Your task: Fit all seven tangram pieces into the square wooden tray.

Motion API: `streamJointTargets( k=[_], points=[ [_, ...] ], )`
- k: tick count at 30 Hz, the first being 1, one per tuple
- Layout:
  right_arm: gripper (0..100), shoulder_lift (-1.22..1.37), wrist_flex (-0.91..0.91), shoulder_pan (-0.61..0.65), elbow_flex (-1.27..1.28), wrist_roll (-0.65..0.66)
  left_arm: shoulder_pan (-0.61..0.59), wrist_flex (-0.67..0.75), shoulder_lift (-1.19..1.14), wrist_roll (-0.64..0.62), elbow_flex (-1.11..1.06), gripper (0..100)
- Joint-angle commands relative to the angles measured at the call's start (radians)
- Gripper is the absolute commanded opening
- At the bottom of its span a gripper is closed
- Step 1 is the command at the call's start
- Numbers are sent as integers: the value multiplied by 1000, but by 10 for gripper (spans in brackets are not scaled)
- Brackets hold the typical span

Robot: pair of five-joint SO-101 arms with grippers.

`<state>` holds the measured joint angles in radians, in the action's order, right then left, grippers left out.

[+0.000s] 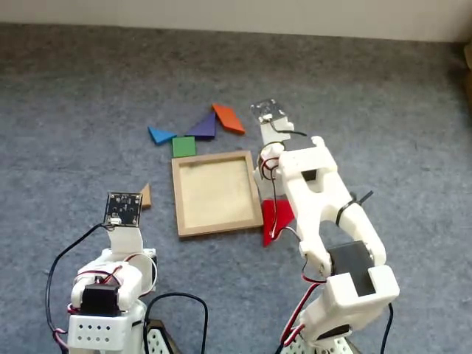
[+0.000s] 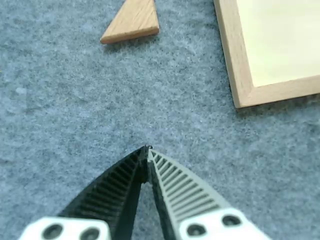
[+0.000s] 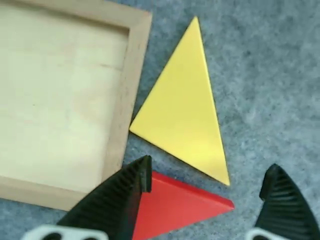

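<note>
The square wooden tray (image 1: 179, 198) lies mid-table with nothing in it. Beyond its far edge lie a blue triangle (image 1: 161, 135), a purple triangle (image 1: 203, 127), an orange parallelogram (image 1: 228, 118) and a green square (image 1: 184, 146). A small wood-coloured triangle (image 1: 146, 195) (image 2: 131, 22) lies left of the tray. My left gripper (image 2: 148, 151) is shut on nothing, low over the carpet short of that triangle. My right gripper (image 3: 210, 172) stands open over the red triangle (image 3: 175, 205) (image 1: 278, 216), with the yellow triangle (image 3: 185, 105) just past it, beside the tray rim (image 3: 127, 95).
Grey carpet covers the table. The right arm (image 1: 324, 214) stretches along the tray's right side and hides the yellow piece from above. The left arm (image 1: 123, 210) stands near the tray's near-left corner (image 2: 240, 95). Cables trail at the near edge.
</note>
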<state>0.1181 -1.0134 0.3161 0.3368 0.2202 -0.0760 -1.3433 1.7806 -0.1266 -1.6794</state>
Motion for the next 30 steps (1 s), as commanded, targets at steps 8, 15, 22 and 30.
streamJointTargets(
  k=[8,15,22,30],
  points=[
    [338,-13,-28,8,-53,-11,10,-5,38,3,-16,6],
    [338,-13,-88,8,-54,-51,10,-5,38,3,-16,6],
    [338,5,-91,7,-105,-51,10,-5,38,3,-16,6],
    [338,183,-170,-2,-298,-57,10,-5,38,3,-16,6]
  ],
)
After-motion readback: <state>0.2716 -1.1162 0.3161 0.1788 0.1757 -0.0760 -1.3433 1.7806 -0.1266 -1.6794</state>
